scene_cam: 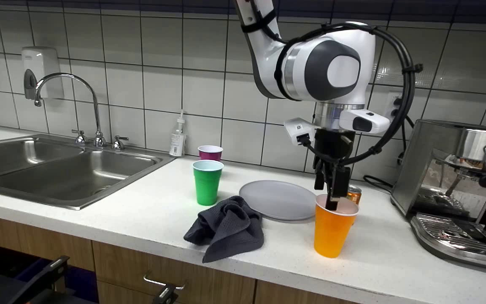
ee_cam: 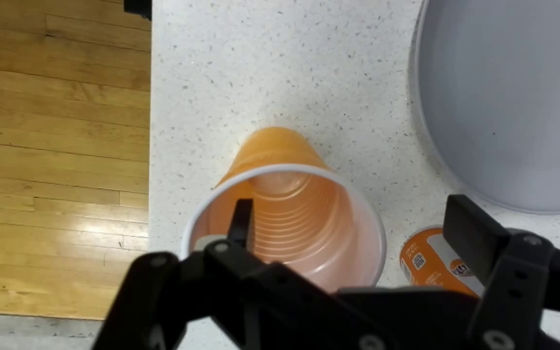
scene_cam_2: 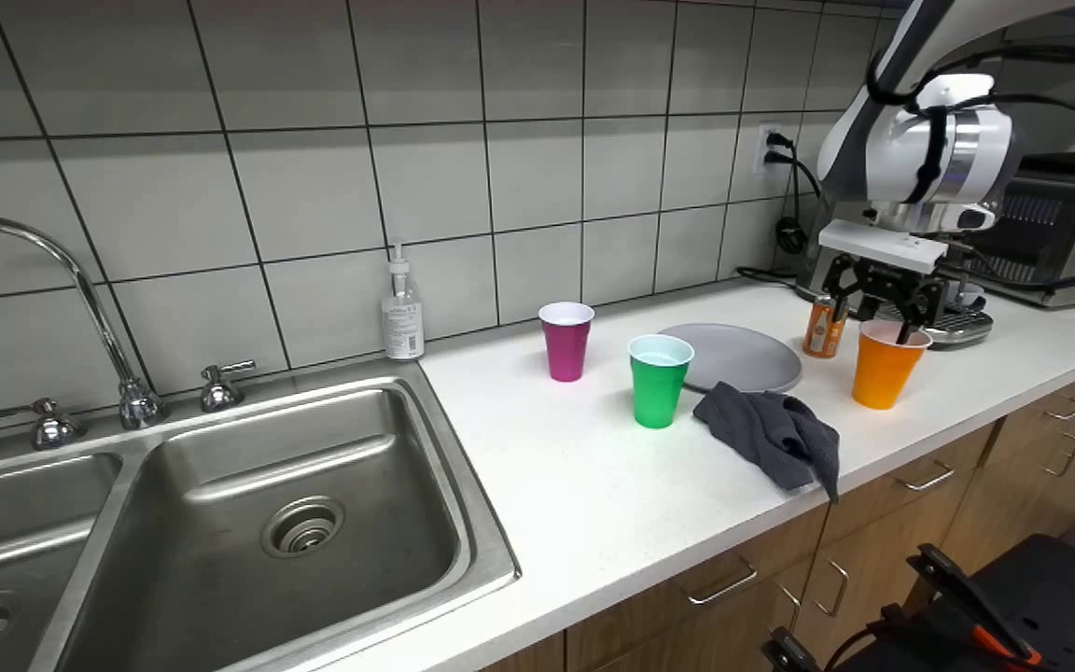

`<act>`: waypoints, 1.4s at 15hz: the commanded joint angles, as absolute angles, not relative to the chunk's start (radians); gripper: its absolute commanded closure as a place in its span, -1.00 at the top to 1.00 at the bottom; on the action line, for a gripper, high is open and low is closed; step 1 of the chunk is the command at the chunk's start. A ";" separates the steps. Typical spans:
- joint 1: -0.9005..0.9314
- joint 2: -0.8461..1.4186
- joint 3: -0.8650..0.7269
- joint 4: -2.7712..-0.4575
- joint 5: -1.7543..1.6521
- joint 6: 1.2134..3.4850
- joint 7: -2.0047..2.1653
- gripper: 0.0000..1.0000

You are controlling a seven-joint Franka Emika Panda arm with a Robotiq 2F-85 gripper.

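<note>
My gripper [ee_cam: 350,218] is open above the counter, pointing down. One of its fingers [ee_cam: 242,221] is at the mouth of an orange plastic cup [ee_cam: 276,146], reaching inside the rim as both exterior views suggest. The opposite finger [ee_cam: 474,233] stands outside that cup, over an orange can [ee_cam: 423,260] in the wrist view. Nothing is pinched between them, and I cannot tell whether either one touches the cup wall. In an exterior view the cup [scene_cam: 330,236] stands upright near the counter's front edge, with the can [scene_cam: 354,194] partly hidden behind it.
A grey plate [scene_cam: 274,200] lies beside the cup, with a dark crumpled cloth [scene_cam: 232,232] near the front edge. Green [scene_cam_2: 657,387] and purple [scene_cam_2: 565,343] cups stand toward the sink [scene_cam_2: 314,597]. A soap bottle [scene_cam_2: 402,317] and coffee machine [scene_cam: 458,190] are around.
</note>
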State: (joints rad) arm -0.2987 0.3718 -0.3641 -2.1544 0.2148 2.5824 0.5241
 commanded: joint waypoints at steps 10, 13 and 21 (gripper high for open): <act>-0.300 0.405 -0.376 -2.109 0.218 2.574 0.517 -0.22; -0.299 0.402 -0.379 -2.110 0.216 2.575 0.518 -0.70; -0.285 0.372 -0.395 -2.132 0.199 2.583 0.528 -0.98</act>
